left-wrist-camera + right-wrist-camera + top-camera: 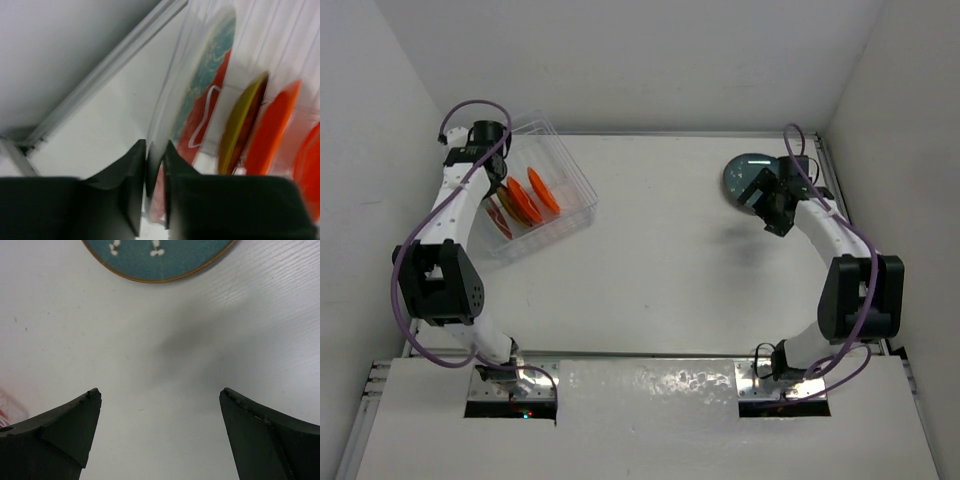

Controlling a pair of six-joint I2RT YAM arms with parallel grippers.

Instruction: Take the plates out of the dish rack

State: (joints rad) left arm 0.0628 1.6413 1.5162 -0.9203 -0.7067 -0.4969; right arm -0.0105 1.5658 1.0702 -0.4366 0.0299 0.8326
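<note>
Four plates stand on edge in the clear ribbed plastic dish rack (pixel 576 166), upper left of the top view: teal round plate with red-and-white markings (pixel 210 85), yellow-gold dark-rimmed plate (pixel 245 125), two plain orange plates (pixel 272 125).

Left gripper (pixel 154 145) straddles what looks like the teal plate's rim, which runs up from the gap. Fingers are near together; pinching or not, cannot tell (view blurred).

Judgement: bite the rim only, clear of the rack wall, then lift straight along the slot.

Right gripper (pixel 160 390) is spread wide, empty, over the white table (pixel 100 330). A teal white-dotted plate (pixel 165 255) lies flat at frame top.
</note>
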